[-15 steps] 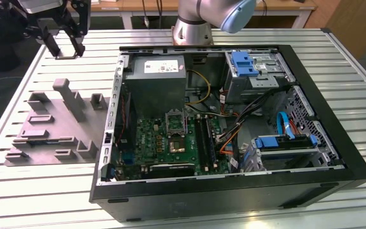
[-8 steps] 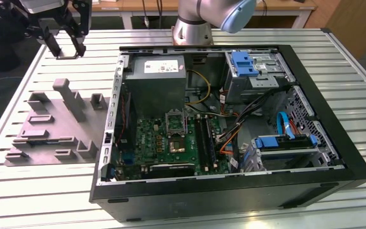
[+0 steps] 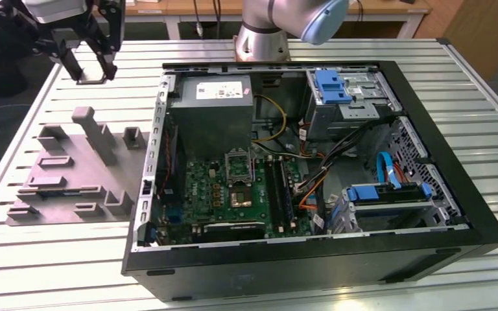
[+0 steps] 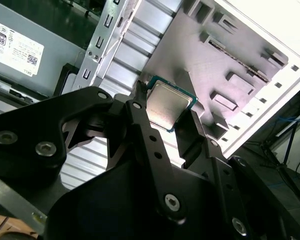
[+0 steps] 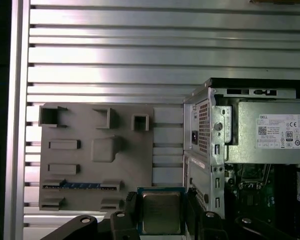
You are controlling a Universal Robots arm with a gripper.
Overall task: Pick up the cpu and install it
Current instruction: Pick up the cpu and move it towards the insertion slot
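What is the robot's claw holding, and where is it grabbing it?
The gripper holds the cpu, a small square chip with a silver top, pinched by two opposite edges.

cpu [image 5: 161, 212] side edges hidden behind tool [image 5: 162, 206] fingers, arm [image 3: 262, 40] cut off by exterior view's edge

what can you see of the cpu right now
The cpu is a small flat square chip with a pale silver-grey metal lid and a thin blue-green edge. It is clamped on two opposite sides in the gripper, lid facing both wrist cameras, held off the table. Behind it lie the grey fixture and the slatted table.
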